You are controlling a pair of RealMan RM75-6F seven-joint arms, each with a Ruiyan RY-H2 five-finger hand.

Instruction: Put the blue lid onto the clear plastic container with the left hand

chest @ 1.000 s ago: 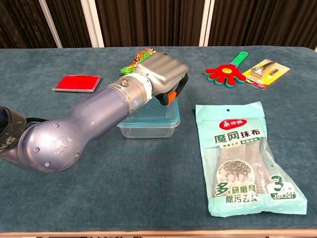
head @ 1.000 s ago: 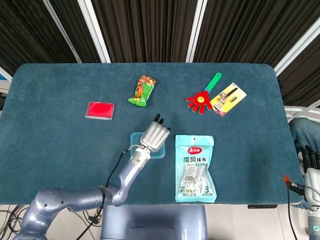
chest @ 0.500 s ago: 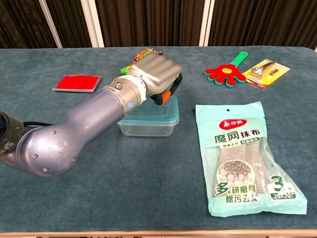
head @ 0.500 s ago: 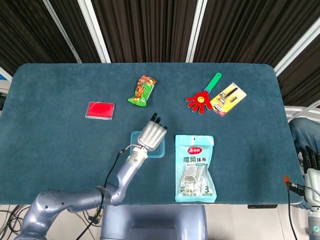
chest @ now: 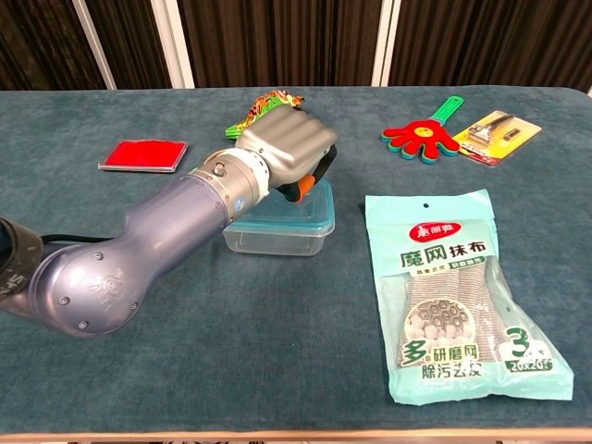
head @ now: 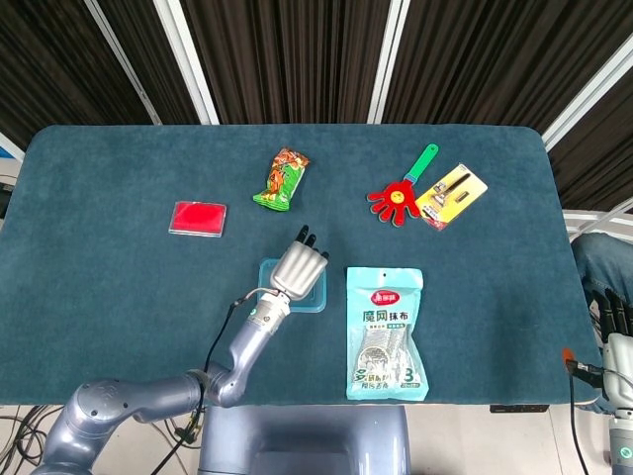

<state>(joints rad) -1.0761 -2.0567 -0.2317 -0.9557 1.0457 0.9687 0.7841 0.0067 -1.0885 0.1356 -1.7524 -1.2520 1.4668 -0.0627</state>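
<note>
Left hand: the silver, smooth-shelled left hand (chest: 289, 148) is hovering over the container, knuckles up, fingers curled downward; its dark fingertips (head: 310, 237) are pointing toward the far side. Whether it is pressing on the lid or holding anything, I cannot tell.
Left arm: a rounded, glossy grey arm (chest: 139, 250) is reaching in from the near left.
Blue lid: the translucent blue lid (chest: 310, 205), flat with rounded corners, is sitting on top of the container, partly hidden beneath the hand.
Clear plastic container: the shallow rectangular clear plastic container (chest: 277, 239) is resting near the middle of the worktop, just left of the cloth pack.
Right hand: the right hand (head: 615, 319) is showing at the near right edge of the head view, off the worktop; its fingers are too small to read.
Worktop: the worktop (head: 119, 287) is wearing a soft, felt-like teal cover.
Cloth pack: a glossy teal pouch of scouring cloths (chest: 458, 296) is lying flat at the near right.
Red case: a flat red rectangle in a clear case (head: 198, 218) is lying at the left.
Snack packet: a crinkled green and orange snack packet (head: 282, 179) is lying beyond the hand.
Clapper toy: a hand-shaped red plastic clapper with a green handle (head: 401, 193) is lying at the far right, touching a yellow carded blister pack (head: 451, 196).
</note>
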